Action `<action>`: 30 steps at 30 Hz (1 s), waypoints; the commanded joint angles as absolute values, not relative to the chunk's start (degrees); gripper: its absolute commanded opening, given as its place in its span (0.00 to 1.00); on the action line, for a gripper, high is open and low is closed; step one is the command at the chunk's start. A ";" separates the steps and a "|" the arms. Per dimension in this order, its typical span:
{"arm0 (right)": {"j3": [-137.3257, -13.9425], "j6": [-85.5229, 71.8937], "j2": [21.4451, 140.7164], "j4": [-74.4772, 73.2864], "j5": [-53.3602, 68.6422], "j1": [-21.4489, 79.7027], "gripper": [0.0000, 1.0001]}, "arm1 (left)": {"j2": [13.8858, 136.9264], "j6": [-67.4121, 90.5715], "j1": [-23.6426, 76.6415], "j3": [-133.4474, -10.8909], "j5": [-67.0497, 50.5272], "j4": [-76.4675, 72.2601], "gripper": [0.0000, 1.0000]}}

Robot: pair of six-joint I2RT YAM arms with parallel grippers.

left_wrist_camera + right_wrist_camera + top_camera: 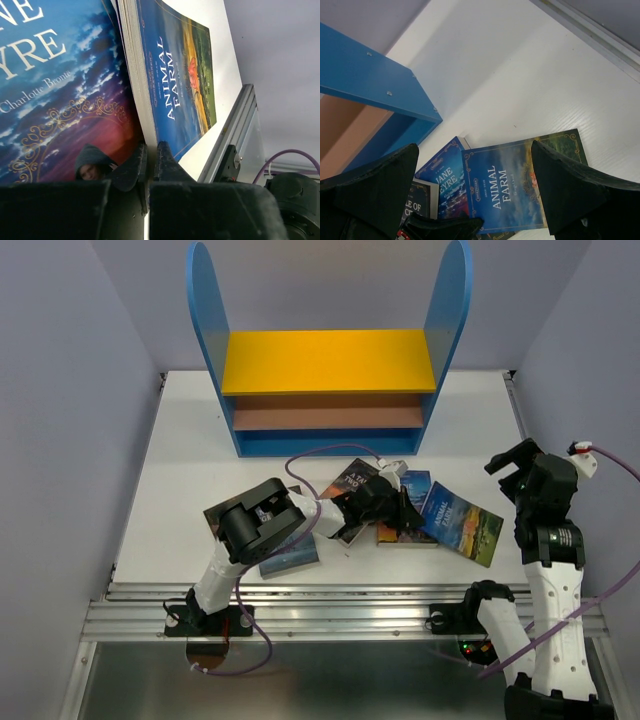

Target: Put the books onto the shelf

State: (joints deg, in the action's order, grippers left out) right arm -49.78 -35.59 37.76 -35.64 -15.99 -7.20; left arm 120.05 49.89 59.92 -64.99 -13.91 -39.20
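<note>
The shelf stands at the back of the table, its blue side panel showing in the right wrist view. Several books lie in a loose pile mid-table. My left gripper is shut on the page edge of the blue-green Animal Farm book. That book overlaps the blue-orange Jane Eyre book. A dark brown book lies to the left. A blue-grey book sits partly under my left arm. My right gripper hovers open at the right.
An aluminium rail runs along the table's near edge and shows again as a rail beside Animal Farm. Purple cables loop over the pile. Grey walls close in the table on both sides.
</note>
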 commanded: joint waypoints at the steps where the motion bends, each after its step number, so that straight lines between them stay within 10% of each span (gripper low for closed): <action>1: -51.59 -34.98 36.39 -34.98 -18.37 -7.56 1.00 | 120.06 45.80 60.21 -65.74 -14.59 -36.47 0.00; 17: -47.82 -25.49 39.11 -23.48 23.80 -7.04 1.00 | 92.66 34.38 60.29 -63.01 5.35 -20.08 0.00; 30: -47.72 -27.33 43.77 -22.50 14.68 -7.03 1.00 | 70.05 8.97 61.17 -72.84 24.24 3.39 0.00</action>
